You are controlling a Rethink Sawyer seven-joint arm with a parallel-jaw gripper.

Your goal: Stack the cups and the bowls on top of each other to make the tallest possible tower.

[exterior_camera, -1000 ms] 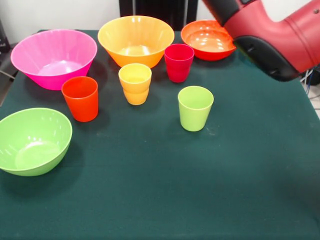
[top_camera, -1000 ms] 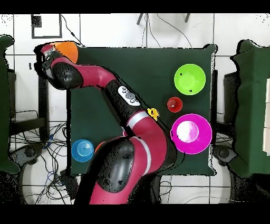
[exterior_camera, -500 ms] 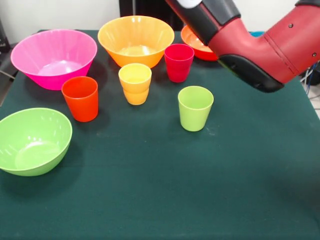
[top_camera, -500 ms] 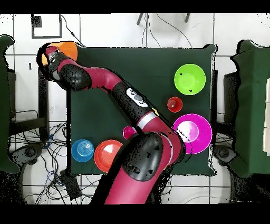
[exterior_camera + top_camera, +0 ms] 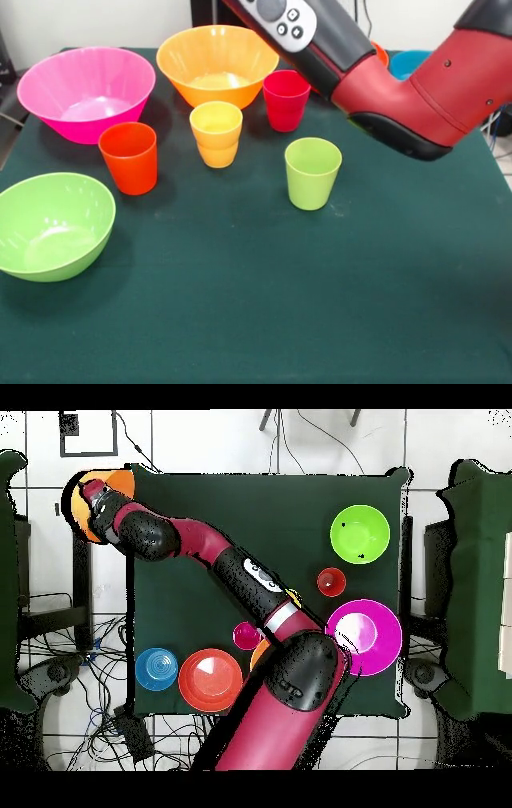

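In the front view the pink bowl [image 5: 86, 92], a large orange bowl [image 5: 216, 60] and the lime green bowl [image 5: 52, 226] stand on the green table. Among them stand the orange-red cup [image 5: 129, 158], yellow cup [image 5: 216, 134], crimson cup [image 5: 286, 100] and lime green cup [image 5: 312, 173]. The blue bowl [image 5: 412, 60] shows behind the arm. The red-orange bowl [image 5: 210, 679] is plain in the overhead view. There my gripper [image 5: 95, 499] is past the table's far left corner, over the second orange bowl [image 5: 122, 482], which moves with it.
My red arm [image 5: 400, 88] crosses the front view's upper right, above the table. In the overhead view it hides the lime green cup and part of the yellow cup [image 5: 292, 597]. The table's edge [image 5: 138, 584] lies just right of the gripper.
The arm's elbow has swung across the table, covering the red-orange bowl in the front view. The gripper and its orange bowl have shifted slightly outward past the table corner.
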